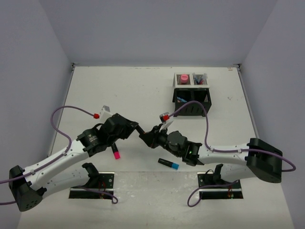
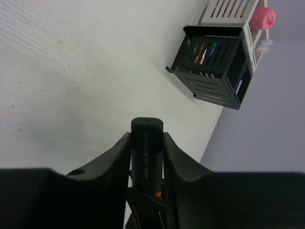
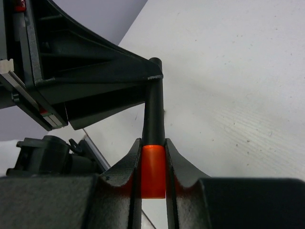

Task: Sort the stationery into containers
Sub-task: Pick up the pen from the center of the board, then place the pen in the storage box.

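An orange highlighter with a black barrel and an orange cap hangs above the table between both grippers. My left gripper is shut on the black barrel. My right gripper is shut on the orange cap, facing the left gripper at mid-table. A pink highlighter and a black highlighter with a blue cap lie on the table near the arms. The black mesh organizer stands at the back right, with a pink glue stick and pens in its rear compartments and an item in a front one.
The white table is walled at the left, back and right. The arm bases and mounting plates sit at the near edge. Purple cables loop over both arms. The organizer also shows in the left wrist view.
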